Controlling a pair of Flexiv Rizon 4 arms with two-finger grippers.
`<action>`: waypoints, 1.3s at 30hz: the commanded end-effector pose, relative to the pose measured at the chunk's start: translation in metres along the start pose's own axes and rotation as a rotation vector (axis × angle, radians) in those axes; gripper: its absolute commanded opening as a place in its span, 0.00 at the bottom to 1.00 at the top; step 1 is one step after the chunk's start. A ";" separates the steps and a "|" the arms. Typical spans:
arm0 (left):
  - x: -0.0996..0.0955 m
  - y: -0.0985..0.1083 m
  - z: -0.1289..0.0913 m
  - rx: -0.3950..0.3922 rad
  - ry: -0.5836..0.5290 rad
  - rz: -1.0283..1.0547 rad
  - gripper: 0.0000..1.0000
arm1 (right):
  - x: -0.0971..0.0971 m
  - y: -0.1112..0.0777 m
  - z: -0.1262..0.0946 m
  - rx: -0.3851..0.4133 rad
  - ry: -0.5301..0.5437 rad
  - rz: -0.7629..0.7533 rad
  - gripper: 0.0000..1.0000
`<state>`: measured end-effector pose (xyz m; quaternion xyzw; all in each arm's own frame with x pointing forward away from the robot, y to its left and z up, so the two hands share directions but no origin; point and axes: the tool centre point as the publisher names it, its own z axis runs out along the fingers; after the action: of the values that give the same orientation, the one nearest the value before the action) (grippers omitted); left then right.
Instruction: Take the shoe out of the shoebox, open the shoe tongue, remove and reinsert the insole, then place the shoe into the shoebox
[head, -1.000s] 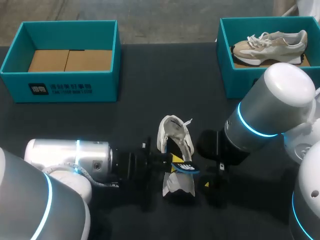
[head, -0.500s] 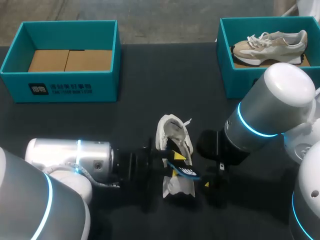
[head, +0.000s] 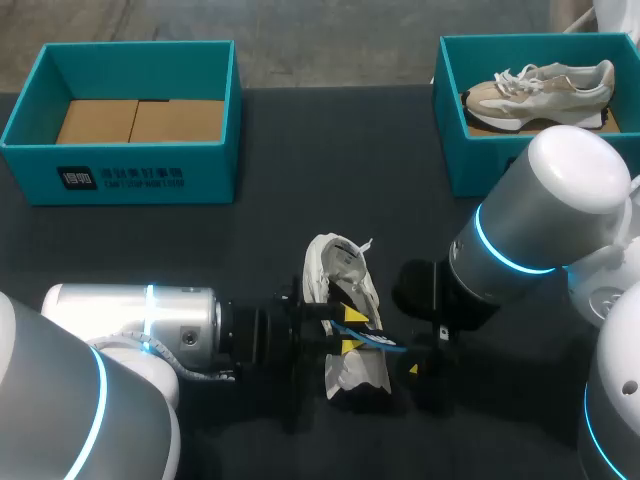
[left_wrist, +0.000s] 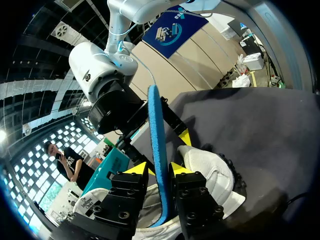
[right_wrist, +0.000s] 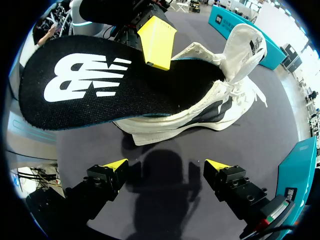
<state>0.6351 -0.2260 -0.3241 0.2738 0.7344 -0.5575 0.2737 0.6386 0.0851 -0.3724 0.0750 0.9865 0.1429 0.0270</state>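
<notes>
The left arm (head: 130, 322) and right arm (head: 545, 215) are rounded silver-white tubes with glowing cyan rings (wrists black, bolted black fingers (right_wrist: 235, 181) tipped yellow).

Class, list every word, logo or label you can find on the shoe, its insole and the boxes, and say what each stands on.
Insole: a large white brand logo of block letters, not quoted here.
Tongue: a small label with black print, too small to read.
Left box: a white logo and a line of print on its front wall, too small to read.
</notes>
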 end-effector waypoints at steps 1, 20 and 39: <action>0.000 -0.004 -0.001 -0.016 0.004 -0.007 0.28 | 0.001 0.000 0.002 -0.001 -0.001 0.000 1.00; -0.004 -0.006 -0.002 -0.024 0.041 -0.013 0.00 | 0.001 0.000 0.002 -0.001 -0.001 0.000 1.00; -0.001 0.024 -0.004 -0.114 0.054 0.022 0.00 | 0.001 0.000 0.002 -0.001 -0.001 0.000 1.00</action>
<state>0.6498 -0.2117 -0.3367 0.2805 0.7644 -0.5105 0.2766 0.6386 0.0851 -0.3724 0.0750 0.9865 0.1429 0.0270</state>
